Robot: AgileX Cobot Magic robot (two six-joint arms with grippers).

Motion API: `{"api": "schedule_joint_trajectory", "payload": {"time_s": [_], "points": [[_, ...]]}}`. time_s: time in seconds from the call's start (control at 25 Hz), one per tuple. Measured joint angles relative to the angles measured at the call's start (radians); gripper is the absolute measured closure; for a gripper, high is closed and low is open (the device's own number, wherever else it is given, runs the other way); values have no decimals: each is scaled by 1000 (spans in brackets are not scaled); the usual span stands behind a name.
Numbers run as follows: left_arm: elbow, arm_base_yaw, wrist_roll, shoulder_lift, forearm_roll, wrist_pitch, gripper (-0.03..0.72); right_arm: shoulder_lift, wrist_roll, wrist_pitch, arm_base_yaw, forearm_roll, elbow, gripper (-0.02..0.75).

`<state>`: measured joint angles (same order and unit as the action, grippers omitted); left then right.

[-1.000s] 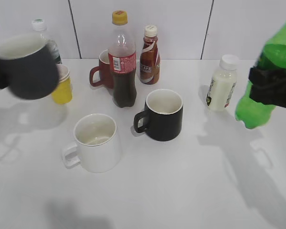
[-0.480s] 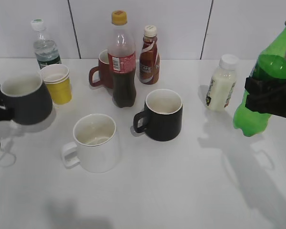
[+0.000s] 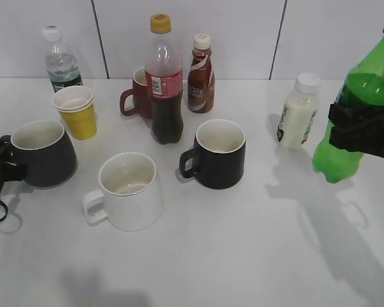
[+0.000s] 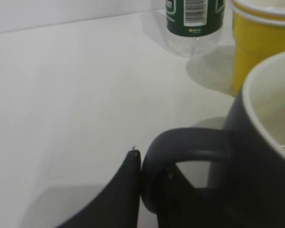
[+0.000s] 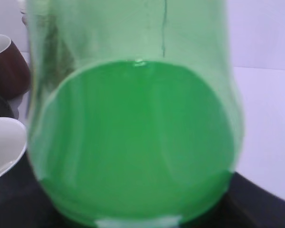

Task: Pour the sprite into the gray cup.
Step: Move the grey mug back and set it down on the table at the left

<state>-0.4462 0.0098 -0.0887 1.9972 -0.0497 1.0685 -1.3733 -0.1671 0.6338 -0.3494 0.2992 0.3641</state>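
Observation:
The gray cup (image 3: 43, 153) stands upright on the table at the far left, cream-white inside and empty. My left gripper (image 3: 1, 163) is shut on its handle. In the left wrist view one finger (image 4: 126, 185) presses the outside of the handle (image 4: 185, 145) and the cup's body (image 4: 259, 166) fills the right. The sprite (image 3: 352, 112), a green bottle about half full, is at the far right, leaning slightly, its base well above the table. My right gripper (image 3: 365, 131) is shut round its middle. The bottle (image 5: 133, 133) fills the right wrist view.
A white mug (image 3: 129, 190) and a black mug (image 3: 219, 153) stand in the middle. Behind them are a cola bottle (image 3: 164, 83), a brown mug (image 3: 137, 96), a coffee bottle (image 3: 201, 67), yellow cups (image 3: 77, 112), a water bottle (image 3: 59, 61) and a white milk bottle (image 3: 299, 112).
My left gripper has brought the gray cup down from a raised, tilted hold onto the table. The sprite has dropped slightly and stands more upright in my right gripper.

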Motion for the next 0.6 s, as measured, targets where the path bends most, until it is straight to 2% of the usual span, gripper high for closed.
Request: {"api": "schedule_joint_trajectory", "payload": {"time_s": [0.2,0.6], "points": [[17,0,4,0,-12,9,619,0,7,0,0,-1,0,331],[131,0,8,-3,-35,133,479,-3,39,0,0,-36,0,331]]}}
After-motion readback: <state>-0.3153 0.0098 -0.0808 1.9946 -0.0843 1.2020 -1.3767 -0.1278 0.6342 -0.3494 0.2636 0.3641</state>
